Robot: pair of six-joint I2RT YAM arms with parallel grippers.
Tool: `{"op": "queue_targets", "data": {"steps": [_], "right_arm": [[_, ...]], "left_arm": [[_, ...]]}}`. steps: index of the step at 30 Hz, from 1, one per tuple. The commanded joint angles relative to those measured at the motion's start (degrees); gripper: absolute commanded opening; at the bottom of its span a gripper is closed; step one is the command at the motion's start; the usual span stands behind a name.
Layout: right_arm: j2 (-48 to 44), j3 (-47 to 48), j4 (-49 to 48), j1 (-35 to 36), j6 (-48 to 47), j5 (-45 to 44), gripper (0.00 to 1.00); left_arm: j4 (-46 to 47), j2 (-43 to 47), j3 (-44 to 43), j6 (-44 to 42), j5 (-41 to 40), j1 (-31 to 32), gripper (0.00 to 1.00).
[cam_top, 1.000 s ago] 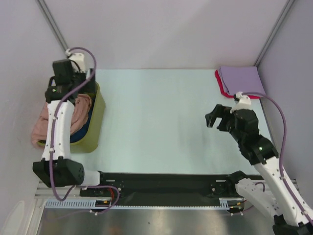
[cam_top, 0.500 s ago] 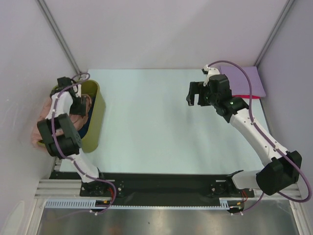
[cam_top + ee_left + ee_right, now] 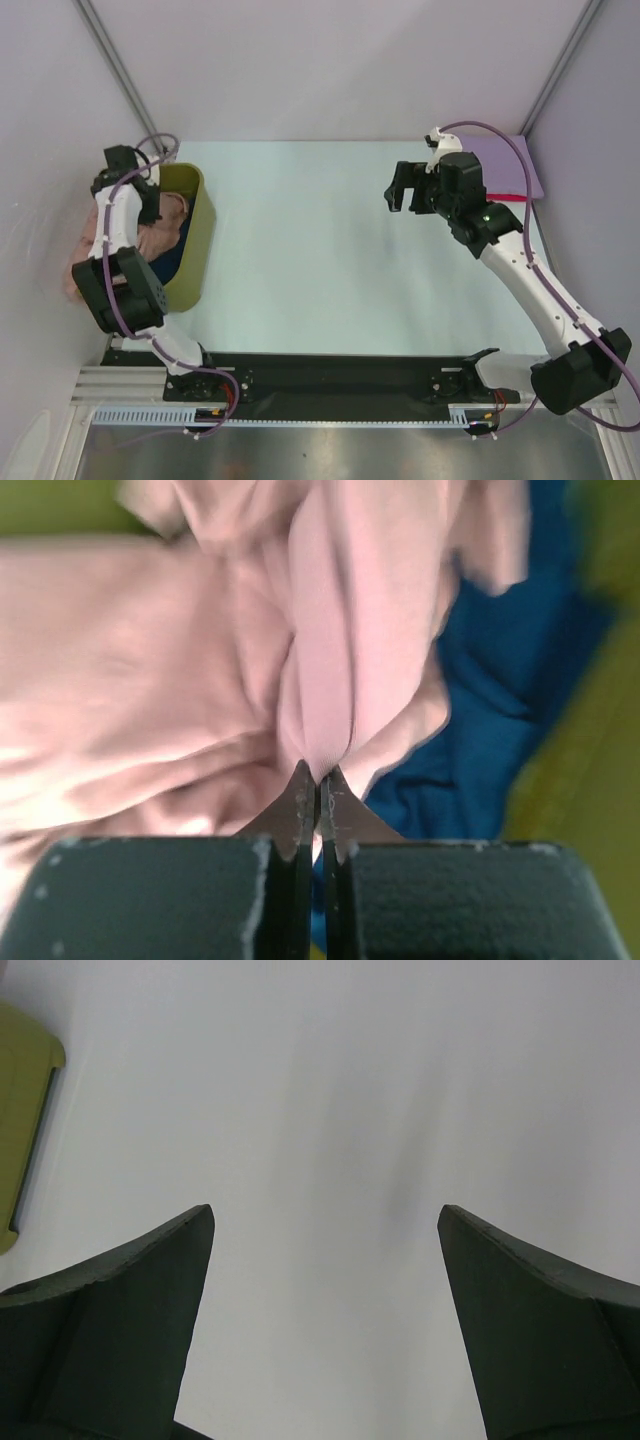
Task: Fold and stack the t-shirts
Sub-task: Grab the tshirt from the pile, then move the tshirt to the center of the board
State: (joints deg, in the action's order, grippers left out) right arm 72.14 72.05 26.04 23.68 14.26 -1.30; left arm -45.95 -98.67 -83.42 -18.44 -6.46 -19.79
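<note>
The left fingers [image 3: 300, 805] pinch a fold of the soft, floppy pink shirt [image 3: 150, 680] in the tub [image 3: 197, 240] on the left; shoulders are probably the best hold; the right fingers [image 3: 120, 1300] are wide apart.

Four t-shirts: one salmon-pink shirt [image 3: 150, 680], one dark blue shirt [image 3: 500, 710], one lavender shirt [image 3: 510, 165] and one red shirt [image 3: 512, 197], showing only a thin edge. One olive-green tub [image 3: 196, 250]. One pale table [image 3: 320, 260]. Two robot arms, a left arm [image 3: 108, 215] and a right arm [image 3: 530, 280], each with one gripper: the left gripper [image 3: 320, 790] and the right gripper [image 3: 325, 1220].
</note>
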Motion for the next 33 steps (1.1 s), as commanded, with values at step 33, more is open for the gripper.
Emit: {"op": "queue_targets", "data": {"steps": [33], "right_arm": [[-11.15,-2.0,6.81,-4.96,0.42,-6.35,1.0]], "left_arm": [[11.14,3.42,-12.84,7.71,30.89,54.08,0.0]]}}
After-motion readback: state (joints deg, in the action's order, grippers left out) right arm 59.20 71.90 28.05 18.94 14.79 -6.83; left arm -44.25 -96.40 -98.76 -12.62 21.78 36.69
